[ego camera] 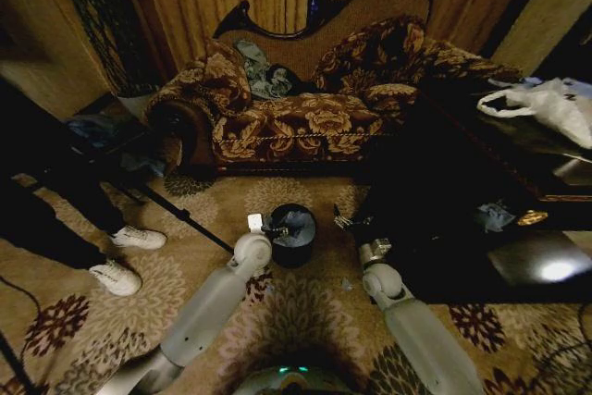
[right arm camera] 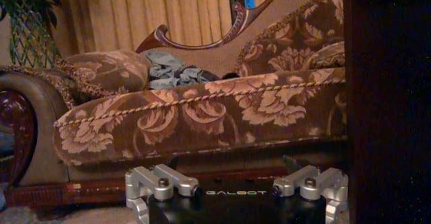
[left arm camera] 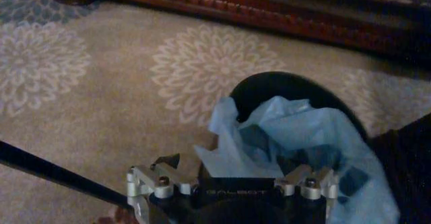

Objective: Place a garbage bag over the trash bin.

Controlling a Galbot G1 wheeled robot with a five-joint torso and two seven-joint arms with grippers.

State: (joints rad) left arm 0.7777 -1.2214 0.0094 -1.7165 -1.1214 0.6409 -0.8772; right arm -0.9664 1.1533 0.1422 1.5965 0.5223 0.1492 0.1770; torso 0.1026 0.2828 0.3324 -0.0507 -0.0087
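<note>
The trash bin [ego camera: 294,249] is a small black cylinder standing on the patterned carpet in front of the sofa. The garbage bag [ego camera: 296,225], pale blue-grey film, lies crumpled in the bin's mouth and over part of its rim. In the left wrist view the garbage bag [left arm camera: 296,133] bunches up inside the trash bin [left arm camera: 269,82] and spills over the near rim. My left gripper [ego camera: 268,226] [left arm camera: 235,161] sits at the bin's left rim, open, with bag film between its fingers. My right gripper [ego camera: 347,222] [right arm camera: 225,171] hangs open and empty just right of the bin, facing the sofa.
A floral sofa [ego camera: 305,117] stands close behind the bin. A dark low table [ego camera: 518,173] at the right carries a white plastic bag [ego camera: 550,104] and a small blue-grey scrap [ego camera: 495,216]. A person's legs in white shoes [ego camera: 120,256] and a black pole [ego camera: 185,219] are at the left.
</note>
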